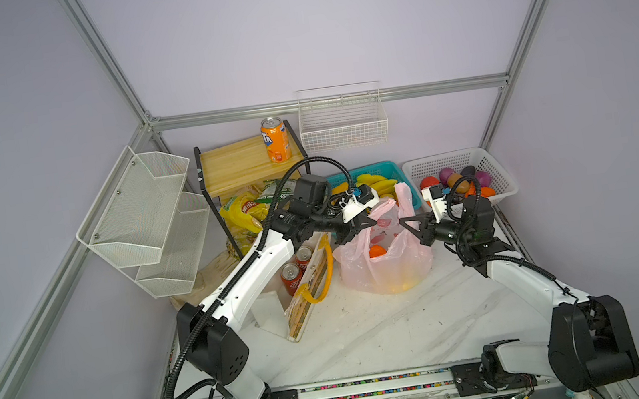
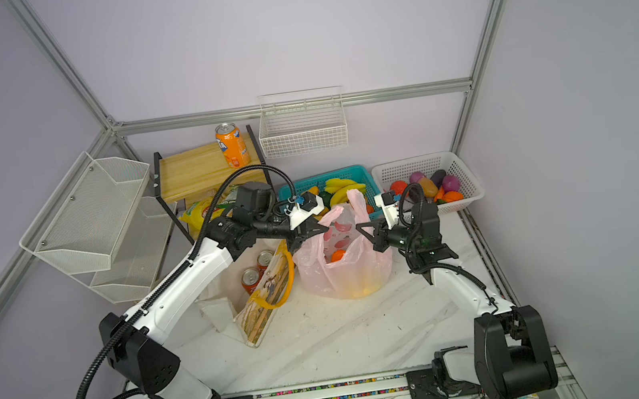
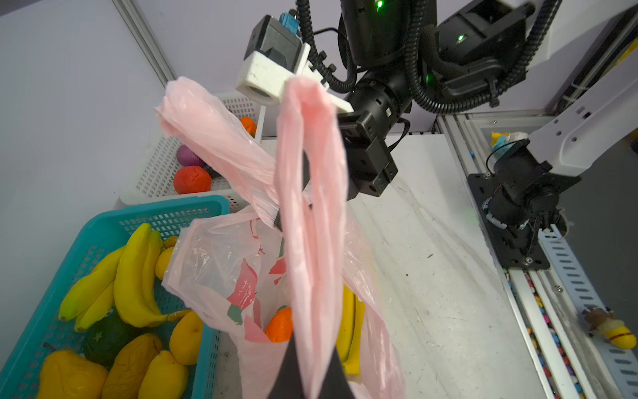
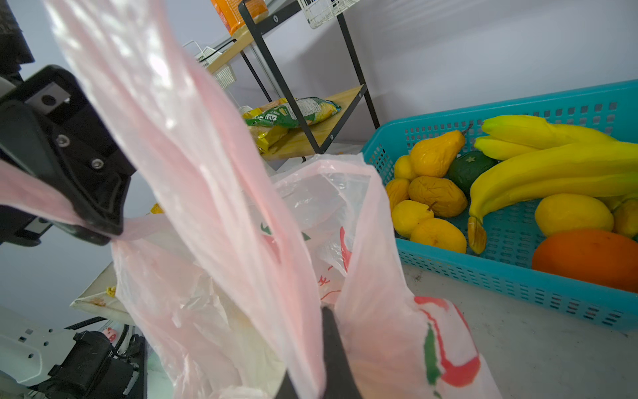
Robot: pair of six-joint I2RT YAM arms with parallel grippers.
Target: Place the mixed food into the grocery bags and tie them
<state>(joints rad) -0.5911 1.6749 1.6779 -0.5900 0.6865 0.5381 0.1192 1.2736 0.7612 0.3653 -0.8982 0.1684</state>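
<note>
You have both loops in hand, so the step reads as tying the pink bag; the left gripper is clamped shut on the left handle, and the right gripper is pinched shut on the right handle, the two tips near each other above the bag's mouth; cross one handle over the other with the pull kept light, since the film looks thin enough to stretch or tear; I would keep the bag's base on the table so the load does not swing or tip; mind the teal basket just behind it as you cross, and watch that neither loop slips out of its grip; the bag stands mid-table, with the canvas tote beside it; two cola cans stand at the tote, though I cannot tell whether they are inside it; the bag is translucent pink with red apple prints and green leaves, its mouth gaping; an orange fruit shows near the top, and yellow pieces glow through the lower wall.
</note>
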